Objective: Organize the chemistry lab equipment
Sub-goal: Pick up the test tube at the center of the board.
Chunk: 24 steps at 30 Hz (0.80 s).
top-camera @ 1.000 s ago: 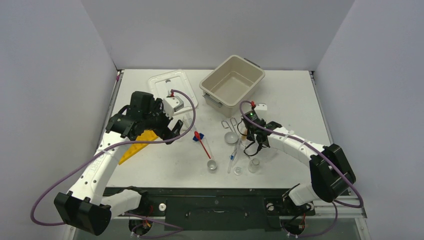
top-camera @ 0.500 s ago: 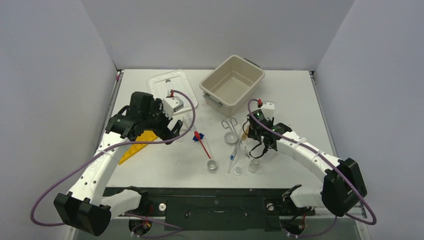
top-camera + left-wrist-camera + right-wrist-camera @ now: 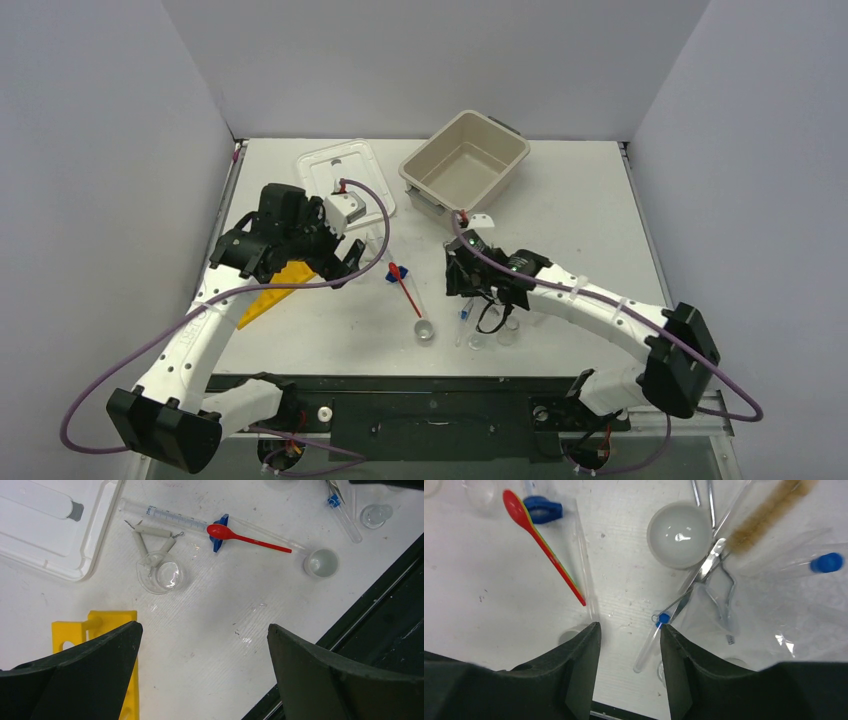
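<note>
My right gripper (image 3: pixel 463 280) (image 3: pixel 629 627) hangs open and empty above the middle clutter. A blue-capped test tube (image 3: pixel 650 645) lies on the table between its fingers. Beyond it lie a round glass dish (image 3: pixel 679 535), metal tongs (image 3: pixel 710 565), a brown brush (image 3: pixel 769 517) and a red spatula (image 3: pixel 544 545) beside a long clear tube with a blue clip (image 3: pixel 541 509). My left gripper (image 3: pixel 340 265) (image 3: pixel 202 627) is wide open above bare table, with the yellow tube rack (image 3: pixel 275 290) (image 3: pixel 75 630) at its left finger. A small clear beaker (image 3: pixel 161 575) and a white cup (image 3: pixel 321 562) lie ahead of it.
The beige tub (image 3: pixel 465 160) stands empty at the back centre. The white lid (image 3: pixel 345 180) lies to its left. Two small clear vials (image 3: pixel 490 337) stand near the front edge, just right of the right gripper. The table's black front rail (image 3: pixel 350 630) is close.
My right gripper has opened from nearly shut and has swung left, now covering the dish and tongs in the top view. The left arm has not moved.
</note>
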### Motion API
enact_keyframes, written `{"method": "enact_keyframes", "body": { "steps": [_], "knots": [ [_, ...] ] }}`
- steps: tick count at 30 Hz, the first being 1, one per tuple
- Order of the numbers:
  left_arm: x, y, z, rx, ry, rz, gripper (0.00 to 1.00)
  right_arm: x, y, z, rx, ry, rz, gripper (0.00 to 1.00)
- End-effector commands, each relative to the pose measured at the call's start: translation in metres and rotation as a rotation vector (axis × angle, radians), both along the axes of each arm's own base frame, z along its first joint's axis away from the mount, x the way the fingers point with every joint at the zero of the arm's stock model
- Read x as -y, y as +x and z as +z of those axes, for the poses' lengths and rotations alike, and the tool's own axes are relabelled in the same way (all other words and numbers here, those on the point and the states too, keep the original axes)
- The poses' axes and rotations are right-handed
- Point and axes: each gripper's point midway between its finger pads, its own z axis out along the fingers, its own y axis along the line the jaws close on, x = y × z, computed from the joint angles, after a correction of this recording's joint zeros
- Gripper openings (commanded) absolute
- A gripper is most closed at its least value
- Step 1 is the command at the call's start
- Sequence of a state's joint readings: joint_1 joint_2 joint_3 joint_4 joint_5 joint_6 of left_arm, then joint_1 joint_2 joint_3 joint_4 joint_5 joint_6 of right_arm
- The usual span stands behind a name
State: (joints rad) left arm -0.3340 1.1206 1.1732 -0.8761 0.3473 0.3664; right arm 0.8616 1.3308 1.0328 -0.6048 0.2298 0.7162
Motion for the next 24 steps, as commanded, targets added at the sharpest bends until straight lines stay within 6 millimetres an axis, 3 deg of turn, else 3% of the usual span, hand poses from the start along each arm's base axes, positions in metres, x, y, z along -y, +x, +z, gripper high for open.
{"method": "enact_keyframes", "body": {
  "steps": [1, 8, 13, 24],
  "knots": [
    [0.002, 0.006, 0.016, 0.059, -0.024, 0.013, 0.97, -0.026, -0.019, -0.036, -0.152, 0.038, 0.061, 0.44],
    [-0.002, 0.004, 0.013, 0.063, -0.01, 0.02, 0.97, -0.032, -0.029, -0.076, -0.21, 0.026, 0.061, 0.44],
    [-0.003, 0.004, 0.015, 0.065, -0.004, 0.024, 0.96, -0.025, -0.034, -0.098, -0.247, -0.004, 0.029, 0.44],
    [-0.004, 0.005, 0.011, 0.059, 0.007, 0.017, 0.97, -0.01, -0.033, -0.104, -0.245, -0.074, -0.01, 0.43]
  ]
}}
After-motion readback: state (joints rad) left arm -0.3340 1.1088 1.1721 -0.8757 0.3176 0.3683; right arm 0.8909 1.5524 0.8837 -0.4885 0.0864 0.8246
